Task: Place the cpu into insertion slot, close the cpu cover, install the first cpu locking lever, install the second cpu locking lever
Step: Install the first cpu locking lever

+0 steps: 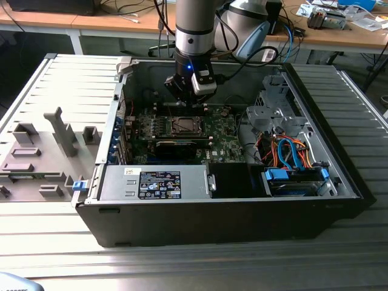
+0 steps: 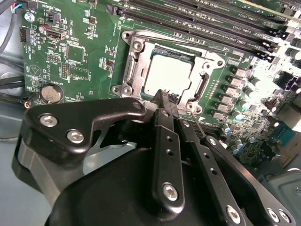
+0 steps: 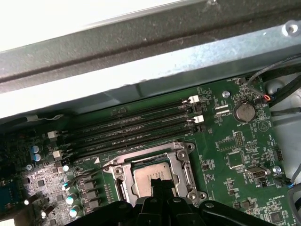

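The cpu (image 2: pixel 167 75) (image 3: pixel 146 176) lies pale and flat in the insertion slot (image 1: pixel 183 125) on the green board. The cpu cover (image 2: pixel 135 70) (image 3: pixel 186 164), a grey metal frame, lies down around the chip. A thin lever rod (image 2: pixel 198 126) (image 3: pixel 89 174) sticks out beside the socket, and another runs along its edge (image 2: pixel 164 35). My gripper (image 1: pixel 183 102) (image 2: pixel 163 97) (image 3: pixel 157 183) hangs just above the socket's edge. Its black fingers (image 2: pixel 164 141) meet at the tip, shut. Nothing is pinched between them.
Memory slots (image 3: pixel 131 127) and a coin battery (image 3: pixel 244 112) flank the socket. A long black card (image 1: pixel 176 145), the power supply (image 1: pixel 154 182) and a drive cage with cables (image 1: pixel 291 157) crowd the case. A grey fixture tray (image 1: pixel 36 151) lies at the exterior view's left.
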Controlling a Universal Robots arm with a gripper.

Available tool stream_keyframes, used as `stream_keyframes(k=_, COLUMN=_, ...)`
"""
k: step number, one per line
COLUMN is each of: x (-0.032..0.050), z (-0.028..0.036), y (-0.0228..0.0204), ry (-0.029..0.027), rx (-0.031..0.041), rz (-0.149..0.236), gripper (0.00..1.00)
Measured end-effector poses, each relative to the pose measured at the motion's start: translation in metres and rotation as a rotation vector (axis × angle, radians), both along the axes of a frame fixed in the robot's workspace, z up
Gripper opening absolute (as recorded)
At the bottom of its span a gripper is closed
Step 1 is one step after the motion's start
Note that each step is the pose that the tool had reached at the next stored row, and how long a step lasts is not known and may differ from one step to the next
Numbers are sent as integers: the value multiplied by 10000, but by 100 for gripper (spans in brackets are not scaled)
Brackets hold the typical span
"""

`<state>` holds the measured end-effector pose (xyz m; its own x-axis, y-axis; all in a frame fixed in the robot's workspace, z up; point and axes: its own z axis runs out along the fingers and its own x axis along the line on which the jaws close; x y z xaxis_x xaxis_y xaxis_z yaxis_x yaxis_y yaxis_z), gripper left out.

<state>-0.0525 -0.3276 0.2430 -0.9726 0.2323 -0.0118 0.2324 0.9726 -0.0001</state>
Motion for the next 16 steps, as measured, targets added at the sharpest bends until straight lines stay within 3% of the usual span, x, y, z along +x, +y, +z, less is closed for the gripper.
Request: stream_keyframes(k=16, x=0, z=0, y=0, ry=0, rx=0, rz=196, gripper=11)
